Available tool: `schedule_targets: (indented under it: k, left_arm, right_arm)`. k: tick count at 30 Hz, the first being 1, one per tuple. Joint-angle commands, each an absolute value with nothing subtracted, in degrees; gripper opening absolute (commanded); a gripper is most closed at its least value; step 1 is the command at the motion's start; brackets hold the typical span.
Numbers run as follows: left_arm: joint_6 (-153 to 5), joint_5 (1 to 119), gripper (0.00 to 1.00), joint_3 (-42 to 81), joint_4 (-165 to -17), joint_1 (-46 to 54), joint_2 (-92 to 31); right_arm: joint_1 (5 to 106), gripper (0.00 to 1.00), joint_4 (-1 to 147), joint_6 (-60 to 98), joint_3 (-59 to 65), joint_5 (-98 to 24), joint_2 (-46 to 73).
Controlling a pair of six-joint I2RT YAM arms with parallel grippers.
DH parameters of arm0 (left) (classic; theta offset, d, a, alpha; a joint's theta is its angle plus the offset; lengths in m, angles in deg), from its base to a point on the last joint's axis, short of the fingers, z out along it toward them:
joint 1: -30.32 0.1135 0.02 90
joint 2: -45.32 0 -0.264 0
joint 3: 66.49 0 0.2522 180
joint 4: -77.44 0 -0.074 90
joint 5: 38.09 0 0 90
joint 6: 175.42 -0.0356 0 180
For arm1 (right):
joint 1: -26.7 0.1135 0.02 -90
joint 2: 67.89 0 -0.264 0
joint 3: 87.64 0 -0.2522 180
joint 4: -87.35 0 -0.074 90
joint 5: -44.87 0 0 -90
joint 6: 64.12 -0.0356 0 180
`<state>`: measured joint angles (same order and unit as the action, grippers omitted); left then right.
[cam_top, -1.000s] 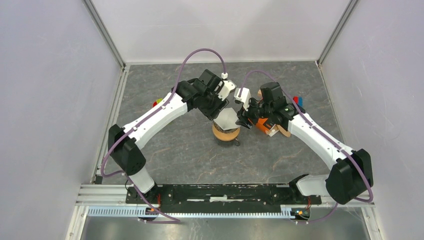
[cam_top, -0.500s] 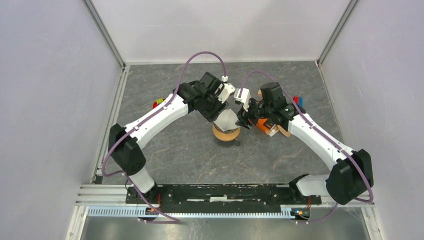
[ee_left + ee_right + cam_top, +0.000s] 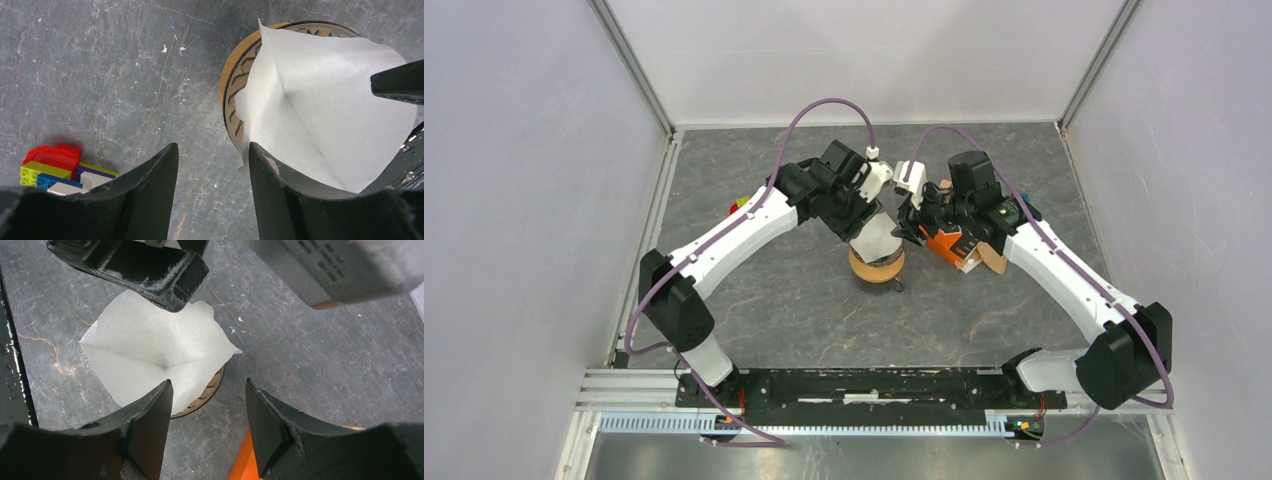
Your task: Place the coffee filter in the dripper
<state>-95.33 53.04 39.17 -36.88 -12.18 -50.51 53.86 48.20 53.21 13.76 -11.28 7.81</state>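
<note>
The coffee filter (image 3: pixel 876 238) is a white paper cone standing open-side up in a tan slotted ring (image 3: pixel 876 268) at the table's middle. It also fills the right of the left wrist view (image 3: pixel 330 110) and shows in the right wrist view (image 3: pixel 155 345). The dripper's dark cone is hidden under the paper. My left gripper (image 3: pixel 864 216) (image 3: pixel 210 165) is open just left of the filter, and its right fingertip (image 3: pixel 260 160) touches the paper's edge. My right gripper (image 3: pixel 911 226) (image 3: pixel 207 400) is open on the filter's right, with nothing between its fingers.
An orange box (image 3: pixel 951 246) (image 3: pixel 240 460) and a flat tan disc (image 3: pixel 994 262) lie under the right arm. Coloured bricks (image 3: pixel 739 206) (image 3: pixel 50 170) sit left of the left arm, and more (image 3: pixel 1021 203) at the right. White walls close in three sides.
The right gripper has drawn back and up from the filter. The filter now stands narrower and more upright in the ring. The left gripper has barely shifted.
</note>
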Motion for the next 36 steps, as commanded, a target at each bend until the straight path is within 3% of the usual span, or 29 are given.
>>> schedule_targets:
  k: [1, 15, 21, 30, 36]
  left_arm:
    - [-97.0, 54.05, 0.62, 41.81, -38.0, -12.04, -47.33]
    - [-96.76, 56.86, 0.66, 42.18, -38.91, -12.04, -45.51]
    - [-96.38, 57.41, 0.64, 43.75, -40.74, -12.04, -46.61]
    - [-96.52, 60.6, 0.38, 43.89, -41.05, -11.78, -49.89]
    - [-95.9, 62.31, 0.34, 43.97, -40.83, -11.52, -50.58]
  right_arm:
    - [54.04, 0.62, 48.11, 52.69, 11.27, -10.85, 7.41]
    - [54.03, 0.61, 48.72, 52.4, 11.38, -10.67, 7.65]
    - [54.07, 0.54, 49.44, 52.4, 11.52, -10.99, 9.02]
    - [54.04, 0.41, 50.73, 51.92, 13.15, -10.67, 9.64]
    - [54.0, 0.37, 51.71, 51.34, 14.71, -10.43, 9.22]
